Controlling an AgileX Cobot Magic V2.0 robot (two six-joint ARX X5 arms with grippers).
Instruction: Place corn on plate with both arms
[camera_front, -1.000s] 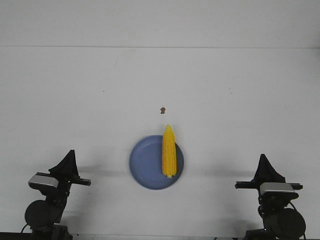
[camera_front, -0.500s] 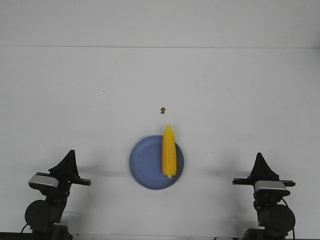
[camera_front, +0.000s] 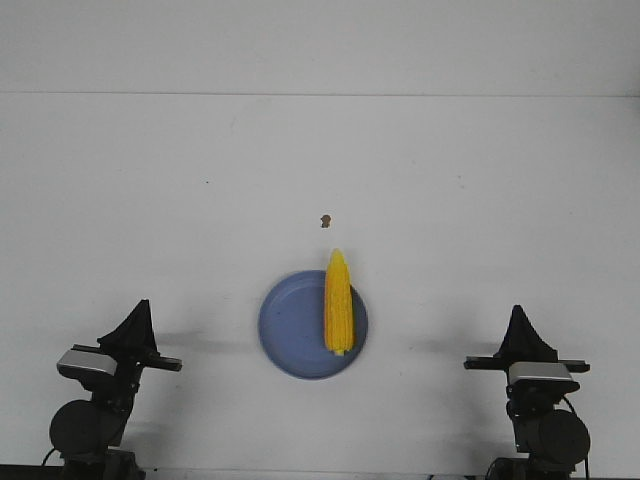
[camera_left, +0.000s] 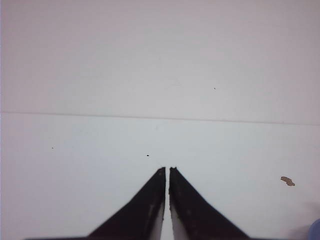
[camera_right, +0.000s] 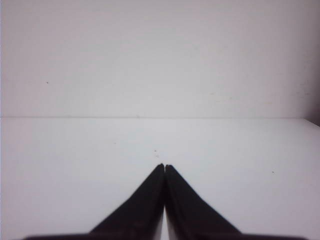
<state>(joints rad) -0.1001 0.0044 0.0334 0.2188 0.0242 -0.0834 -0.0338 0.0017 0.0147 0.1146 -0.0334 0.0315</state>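
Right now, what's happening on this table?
Nothing is being handled. The bright yellow corn cob lies on the right part of the round blue plate, its pointed tip reaching past the far rim. The left gripper and right gripper sit shut and empty at the table's near corners, well clear of the plate.

Corn (camera_front: 339, 303) on plate's (camera_front: 290, 330) right half
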